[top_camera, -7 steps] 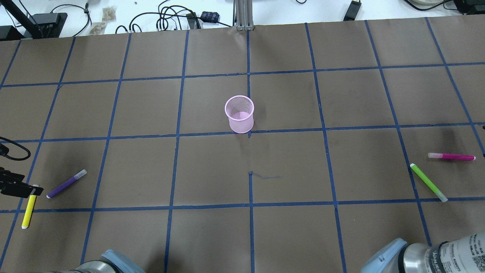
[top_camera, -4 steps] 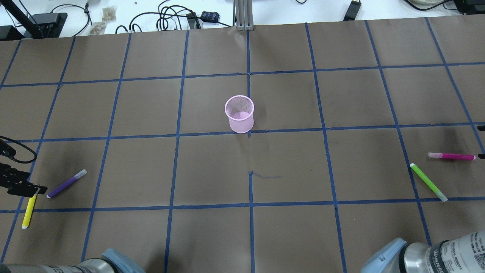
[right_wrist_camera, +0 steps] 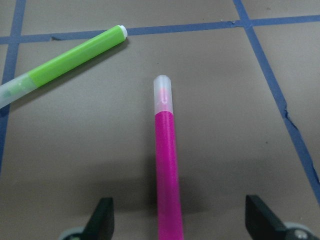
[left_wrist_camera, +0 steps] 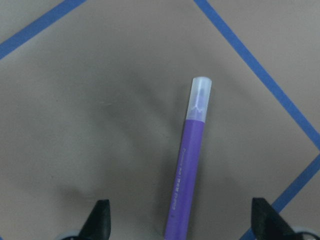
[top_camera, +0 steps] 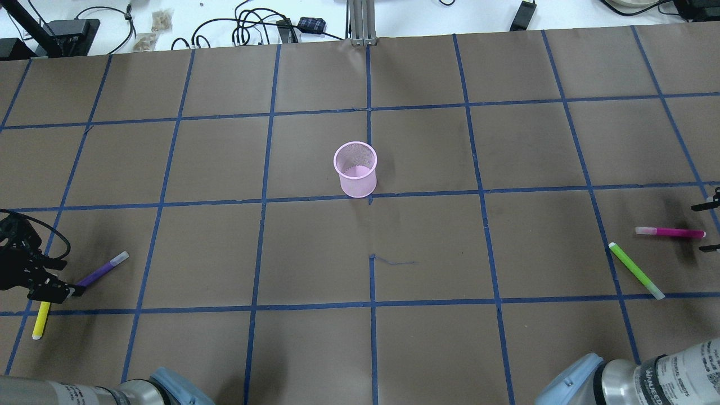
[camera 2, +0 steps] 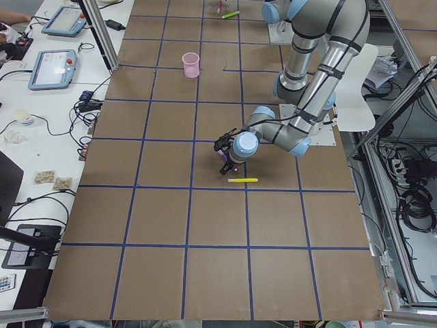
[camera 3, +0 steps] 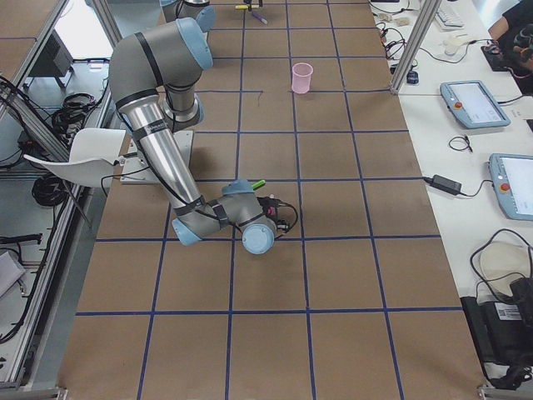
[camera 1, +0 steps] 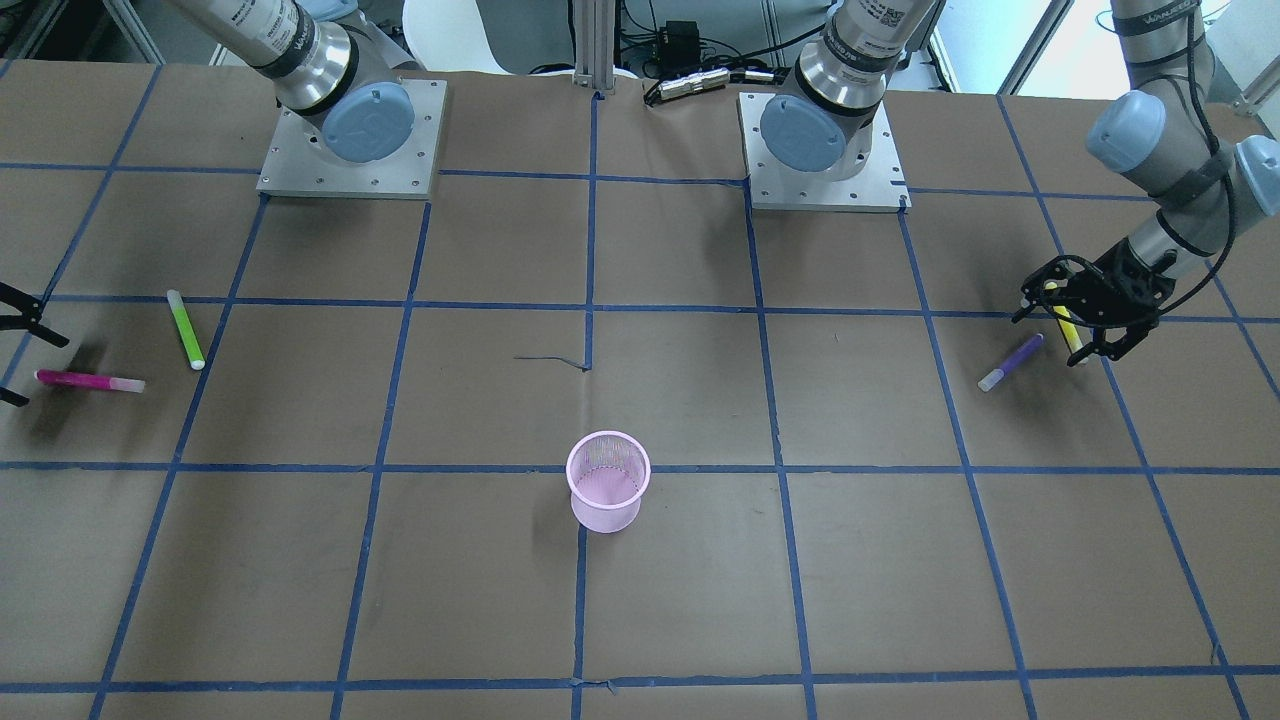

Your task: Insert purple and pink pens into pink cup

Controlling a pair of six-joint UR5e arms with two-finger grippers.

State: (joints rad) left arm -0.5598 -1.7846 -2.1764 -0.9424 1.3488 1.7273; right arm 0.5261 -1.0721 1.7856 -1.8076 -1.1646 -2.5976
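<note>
**A:** Both claws spread wide, nothing clamped. Left gripper (left_wrist_camera: 182, 222) straddles the purple pen (left_wrist_camera: 192, 165), right gripper (right_wrist_camera: 180, 220) straddles the pink pen (right_wrist_camera: 167, 165).

**B:** Drop straight down and close on the barrel, not the clear cap. Green pen (right_wrist_camera: 65, 62) sits at 10 o'clock of pink's cap, so stay off it.

**A:** Overhead, both lie flat: purple at 8 o'clock of the pink cup (top_camera: 356, 169), pink at 3. Cup is upright mesh and looks empty.

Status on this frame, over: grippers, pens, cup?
Left gripper open over purple pen. Right gripper open over pink pen. Both pens flat on table, pink cup empty. Green pen, yellow pen nearby, not blocking.
</note>
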